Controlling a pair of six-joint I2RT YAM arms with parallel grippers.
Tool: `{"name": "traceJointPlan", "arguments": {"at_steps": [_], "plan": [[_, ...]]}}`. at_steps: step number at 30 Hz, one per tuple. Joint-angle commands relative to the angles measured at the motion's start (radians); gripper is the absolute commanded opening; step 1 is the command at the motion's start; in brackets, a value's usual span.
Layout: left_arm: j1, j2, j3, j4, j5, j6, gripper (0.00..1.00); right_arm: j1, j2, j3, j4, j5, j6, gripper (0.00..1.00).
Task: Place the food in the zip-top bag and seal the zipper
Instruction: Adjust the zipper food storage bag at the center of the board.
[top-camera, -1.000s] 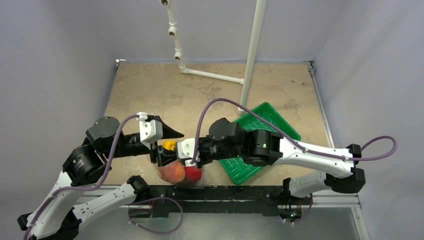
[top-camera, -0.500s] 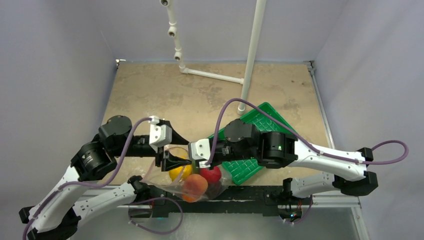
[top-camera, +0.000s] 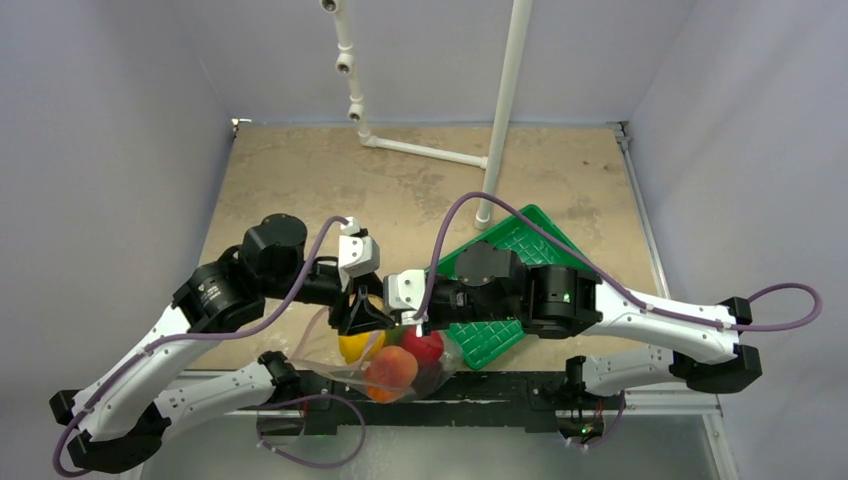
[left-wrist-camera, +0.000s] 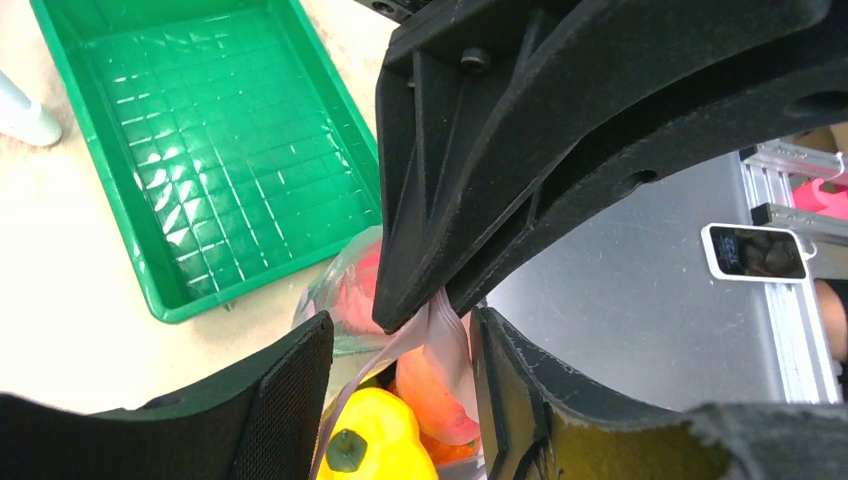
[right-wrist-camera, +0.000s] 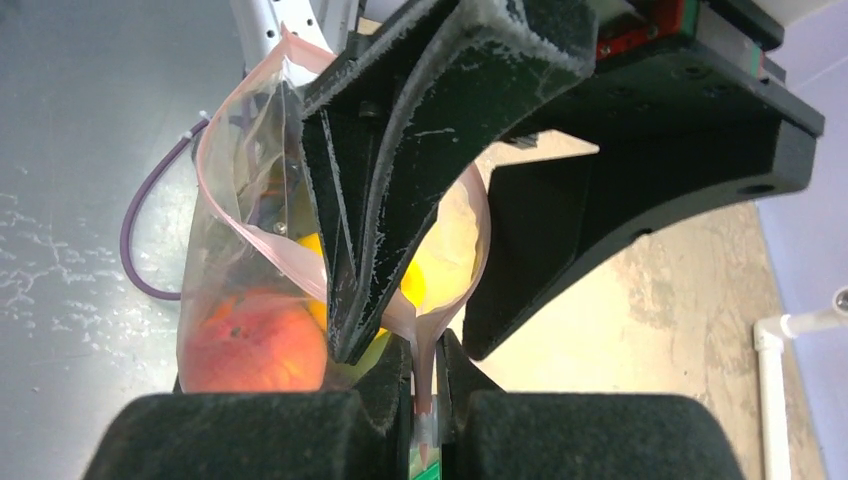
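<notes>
The zip-top bag (top-camera: 392, 372) hangs over the table's near edge with food inside: a yellow pepper (top-camera: 354, 346), a peach (top-camera: 391, 368) and a red tomato (top-camera: 426, 347). My right gripper (right-wrist-camera: 425, 372) is shut on the pink zipper (right-wrist-camera: 255, 237) at one end of the mouth and holds the bag up. My left gripper (left-wrist-camera: 400, 335) is open right beside it. One of its fingers (right-wrist-camera: 390, 190) reaches into the looped mouth, the other stays outside, and the zipper strip (left-wrist-camera: 441, 326) runs between them. The pepper (left-wrist-camera: 385, 440) and the peach (left-wrist-camera: 435, 395) show just below.
The green ribbed tray (top-camera: 520, 250) lies on the table to the right, under the right arm. A white pipe stand (top-camera: 505, 110) rises at the back. A metal rail (top-camera: 480, 385) runs along the near edge, with grey floor below.
Both grippers and the bag have shifted right and the bag now hangs lower. My left gripper has swung in against the right gripper and straddles the mouth strip, its jaws slightly narrower.
</notes>
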Motion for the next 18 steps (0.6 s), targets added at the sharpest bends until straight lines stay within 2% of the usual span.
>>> {"name": "traceJointPlan", "arguments": {"at_steps": [1, 12, 18], "plan": [[-0.003, -0.001, 0.068, -0.071, -0.065, -0.048, 0.5, 0.007, -0.037, 0.023, 0.046, 0.056, 0.083, 0.0], [-0.003, 0.018, 0.13, -0.152, -0.088, -0.088, 0.49, 0.007, -0.003, 0.039, 0.056, 0.117, 0.189, 0.0], [-0.003, 0.037, 0.166, -0.164, -0.082, -0.102, 0.49, 0.007, 0.026, 0.099, 0.028, 0.136, 0.257, 0.0]]}}
